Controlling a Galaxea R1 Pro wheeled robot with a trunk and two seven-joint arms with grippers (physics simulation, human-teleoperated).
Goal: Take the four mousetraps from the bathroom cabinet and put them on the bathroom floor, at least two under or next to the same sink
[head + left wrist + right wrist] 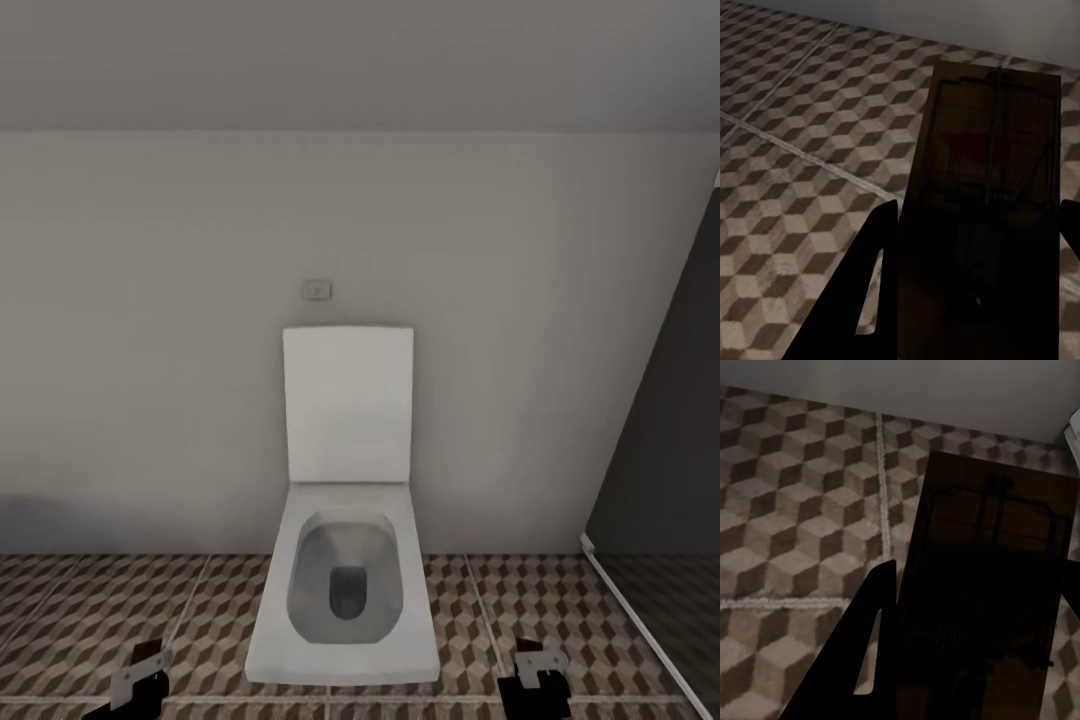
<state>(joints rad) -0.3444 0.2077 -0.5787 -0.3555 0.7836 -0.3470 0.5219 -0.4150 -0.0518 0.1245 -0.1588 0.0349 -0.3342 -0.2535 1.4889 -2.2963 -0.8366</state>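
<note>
While I face a plain grey wall, my holdings stand as follows.

Item one: left gripper (pixel 971 300), pinching a mousetrap (pixel 986 172). In the left wrist view the dark-brown slab sits between my two fingers (pixel 874 292), reaching out past their tips, its wire bar and spring on the upper face. It hangs above the bathroom floor (pixel 802 150), clear of the tiles.

Item two: right gripper (pixel 971 660), pinching a second mousetrap (pixel 994 555). In the right wrist view this slab likewise lies between my fingers and runs forward beyond them, with thin metal parts faintly visible on its dim upper face. Cube-patterned tiles with pale grout lines lie below it.

Item three: both grippers as seen from the head view, left (pixel 140 680) and right (pixel 535 680), low at the picture's bottom edge, one on each side of the toilet. The mousetraps are too small and dark to make out there.

Item four: toilet (pixel 345 600), white, square-cornered, lid raised against the wall, standing on the tiles between my arms.

Item five: flush plate (pixel 317 290), small, on the wall above the lid.

Item six: dark panel (pixel 670 450), at my right, leaning across the corner of the head view.
</note>
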